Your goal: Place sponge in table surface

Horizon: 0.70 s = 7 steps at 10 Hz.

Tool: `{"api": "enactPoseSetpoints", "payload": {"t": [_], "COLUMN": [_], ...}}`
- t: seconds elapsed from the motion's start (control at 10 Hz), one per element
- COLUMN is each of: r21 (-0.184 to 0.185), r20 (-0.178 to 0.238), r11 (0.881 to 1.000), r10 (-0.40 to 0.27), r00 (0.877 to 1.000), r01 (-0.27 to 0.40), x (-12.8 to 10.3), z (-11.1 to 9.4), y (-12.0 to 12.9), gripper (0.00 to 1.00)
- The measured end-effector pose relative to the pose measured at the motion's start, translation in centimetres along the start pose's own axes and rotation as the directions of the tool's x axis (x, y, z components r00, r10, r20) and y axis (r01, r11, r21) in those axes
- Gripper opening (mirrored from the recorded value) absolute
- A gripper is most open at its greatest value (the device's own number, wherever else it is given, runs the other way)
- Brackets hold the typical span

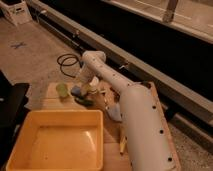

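Note:
A small blue-grey sponge point(76, 91) is at the far left part of the wooden table point(50, 104). My gripper point(85, 98) hangs from the white arm point(131, 107) and is above and behind the sponge. I cannot tell whether the sponge rests on the wood or is still held. The arm reaches up from the lower right, bends at a joint point(93, 59) and comes down towards the table.
A pale green object point(61, 89) stands just left of the sponge. A large yellow bin point(55, 141) fills the near left of the table. A pale blue-white item point(114, 111) lies by the arm. A black cable coil point(67, 62) lies on the floor behind.

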Motion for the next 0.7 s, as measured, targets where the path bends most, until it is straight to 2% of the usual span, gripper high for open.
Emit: {"api": "enactPoseSetpoints", "payload": {"t": [0.1,0.5,0.7], "r21": [-0.014,-0.034,-0.032], "r20": [-0.03,-0.056,-0.07], "r11": [1.0,0.999,0.999], "r10": [-0.006,-0.005,0.003], "r00": [1.0,0.998,0.998], "r01": [0.005,0.003,-0.005], "x": [0.0,0.5,0.8], "z": [0.5,1.3,1.7], "y": [0.1,0.3,0.2], "gripper": [0.65,0.65,0.65]}}
